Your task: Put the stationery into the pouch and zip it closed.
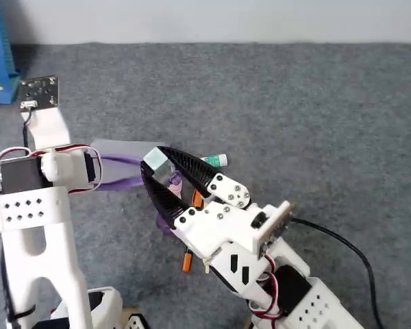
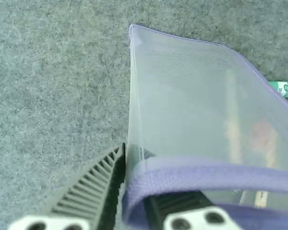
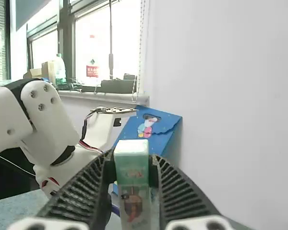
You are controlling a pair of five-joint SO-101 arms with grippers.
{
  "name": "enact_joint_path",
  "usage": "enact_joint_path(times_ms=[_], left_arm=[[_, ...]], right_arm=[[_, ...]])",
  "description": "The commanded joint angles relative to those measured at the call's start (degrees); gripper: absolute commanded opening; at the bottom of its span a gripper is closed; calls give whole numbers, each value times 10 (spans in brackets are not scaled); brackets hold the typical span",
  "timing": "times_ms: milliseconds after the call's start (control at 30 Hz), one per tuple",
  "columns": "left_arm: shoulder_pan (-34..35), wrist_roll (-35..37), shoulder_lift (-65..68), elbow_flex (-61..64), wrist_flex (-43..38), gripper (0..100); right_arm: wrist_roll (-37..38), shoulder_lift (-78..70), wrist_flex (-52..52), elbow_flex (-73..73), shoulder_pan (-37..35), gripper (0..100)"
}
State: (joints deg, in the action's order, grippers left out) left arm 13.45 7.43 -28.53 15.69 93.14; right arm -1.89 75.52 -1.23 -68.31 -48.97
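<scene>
The small pale green-and-white block [image 1: 153,162], pinched in the right tool [image 3: 129,165], might have missed the mouth and dropped onto the grey worktop [image 1: 315,110] if the limp rim sagged. The translucent purple-trimmed pouch [image 2: 192,105] hung over the worktop, below it. The left tool [image 2: 134,177] clamped its rim, and pale shapes showed through.

You have a milky clear pouch [image 2: 192,110] with a purple band, above speckled grey felt [image 2: 48,96]. The pen [image 2: 284,88] is green and white. Your right gripper [image 3: 131,159] is black and ribbed; its block [image 3: 131,184] is pale green over multicoloured print. The box [image 3: 146,129] is blue with a bright picture.
</scene>
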Motion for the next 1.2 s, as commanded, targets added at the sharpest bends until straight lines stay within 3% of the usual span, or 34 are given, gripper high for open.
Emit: enact_joint_path(times_ms=[0, 333, 533, 833, 1167], left_arm=[[0, 6, 3, -29, -12, 12], [-1, 7, 6, -131, 69, 12], [0, 7, 7, -135, 71, 12], [0, 7, 5, -135, 71, 12], [25, 7, 4, -132, 71, 12]], right_arm=[[-5, -23, -74, -14, -7, 7], [-6, -168, -179, 19, -8, 7], [-6, -177, -189, 26, -44, 7], [-27, -267, -191, 101, -38, 7], [-26, -386, -305, 106, 6, 7]])
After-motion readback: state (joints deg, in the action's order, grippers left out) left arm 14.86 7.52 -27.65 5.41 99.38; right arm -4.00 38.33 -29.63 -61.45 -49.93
